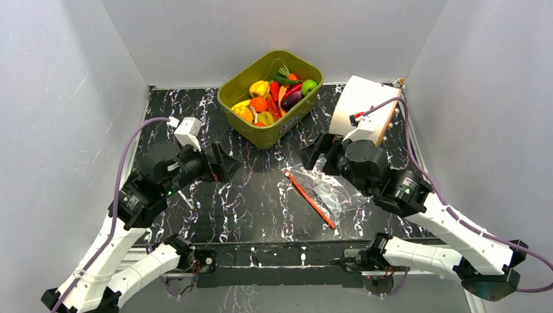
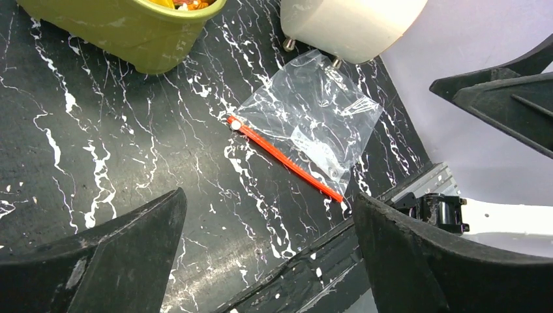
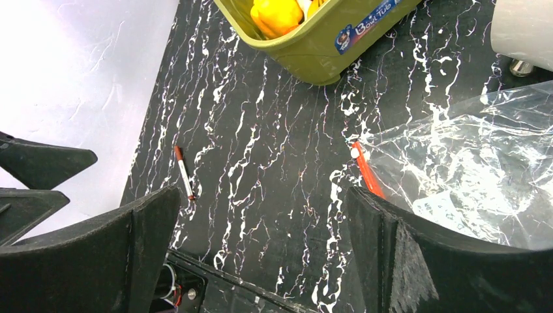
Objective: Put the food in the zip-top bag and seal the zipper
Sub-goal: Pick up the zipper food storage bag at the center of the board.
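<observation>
The food [image 1: 274,98], glossy toy fruits and vegetables, fills an olive-green tub [image 1: 242,124] at the back middle; a yellow pepper [image 3: 277,16] shows in the right wrist view. The clear zip-top bag [image 1: 329,189] lies flat and empty on the black marble table, its red-orange zipper [image 1: 310,199] along the left edge. It also shows in the left wrist view [image 2: 313,117] with the zipper [image 2: 283,158], and in the right wrist view [image 3: 476,169]. My left gripper [image 1: 228,163] [image 2: 269,195] is open and empty, left of the bag. My right gripper [image 1: 316,151] [image 3: 262,192] is open and empty above the bag's far end.
A white box on small feet [image 1: 362,104] [image 2: 352,23] stands tilted at the back right, just behind the bag. A small red-and-white pen [image 3: 184,173] lies on the table near the left arm. Grey walls close in both sides and the back.
</observation>
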`<state>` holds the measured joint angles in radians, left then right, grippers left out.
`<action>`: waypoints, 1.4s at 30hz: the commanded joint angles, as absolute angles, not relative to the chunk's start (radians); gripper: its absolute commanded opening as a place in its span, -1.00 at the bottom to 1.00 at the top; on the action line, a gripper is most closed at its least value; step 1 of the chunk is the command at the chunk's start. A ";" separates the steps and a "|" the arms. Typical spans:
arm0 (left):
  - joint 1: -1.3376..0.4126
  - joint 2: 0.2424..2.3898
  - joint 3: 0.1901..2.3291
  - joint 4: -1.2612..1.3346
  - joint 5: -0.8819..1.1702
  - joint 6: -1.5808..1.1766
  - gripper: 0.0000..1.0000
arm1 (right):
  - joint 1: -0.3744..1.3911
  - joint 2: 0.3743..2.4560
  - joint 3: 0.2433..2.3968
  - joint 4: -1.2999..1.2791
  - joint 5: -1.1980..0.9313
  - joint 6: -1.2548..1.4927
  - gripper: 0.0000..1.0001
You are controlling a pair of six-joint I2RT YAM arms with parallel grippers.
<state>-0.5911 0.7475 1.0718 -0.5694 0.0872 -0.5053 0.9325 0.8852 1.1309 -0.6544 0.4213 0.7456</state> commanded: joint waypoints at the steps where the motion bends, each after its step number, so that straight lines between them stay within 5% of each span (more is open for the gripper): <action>1: -0.586 0.718 1.081 -0.542 0.073 -0.496 0.97 | 0.937 0.879 1.122 -0.603 0.452 0.738 0.96; 24: -0.586 0.749 0.985 -0.521 0.028 -0.457 0.97 | 0.936 0.979 1.053 -0.642 0.546 0.634 0.94; 28: -0.586 0.749 0.966 -0.522 0.016 -0.459 0.97 | 0.937 1.066 1.028 -0.675 0.546 0.595 0.65; 34: -0.587 0.719 0.907 -0.496 -0.001 -0.443 0.97 | 0.936 1.220 0.992 -0.656 0.500 0.530 -0.11; 42: -0.587 0.690 0.815 -0.470 -0.044 -0.457 0.97 | 0.935 1.391 0.963 -0.601 0.446 0.505 -0.50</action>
